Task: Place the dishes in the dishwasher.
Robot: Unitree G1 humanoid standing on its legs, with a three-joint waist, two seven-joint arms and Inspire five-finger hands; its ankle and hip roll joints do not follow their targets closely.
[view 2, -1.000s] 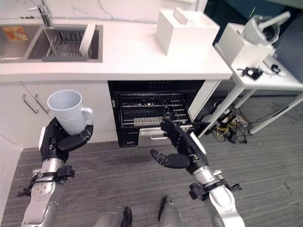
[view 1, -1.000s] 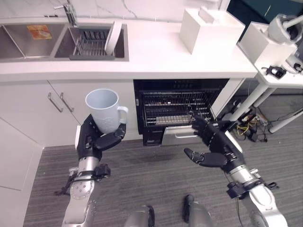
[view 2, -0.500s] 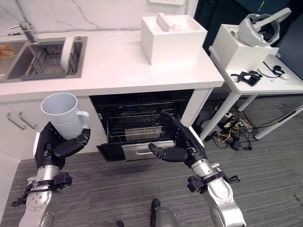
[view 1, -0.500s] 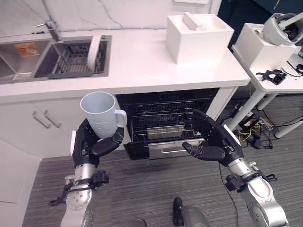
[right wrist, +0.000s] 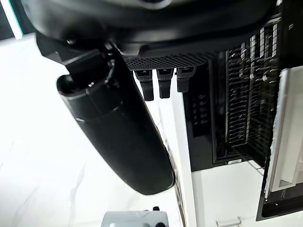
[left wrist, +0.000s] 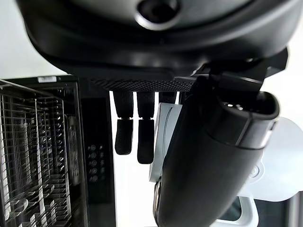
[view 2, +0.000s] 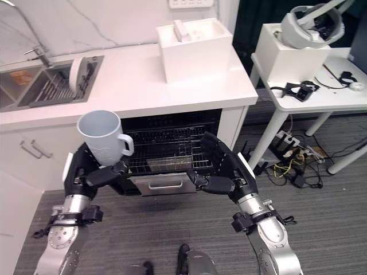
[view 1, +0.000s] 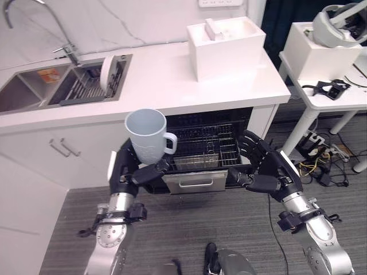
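A pale blue mug stands upright in my left hand, whose fingers and thumb curl round its base. The mug hangs in front of the left side of the open dishwasher under the counter. Its wire rack is slid partly out, with a silver front panel below it. My right hand is open at the rack's right front corner, thumb pointing at the rack. A white plate stands on edge in the sink's drying rack. In the left wrist view the mug shows behind the thumb.
A white box sits on the counter above the dishwasher. To the right stands a white side table with a box and a headset; cables lie on the floor beneath it. Cabinet doors with handles are to the left.
The camera has shifted, bringing the dishwasher nearer and more central. The left hand with the mug now sits before the dishwasher's left side. The right hand is closer to the rack's right front.
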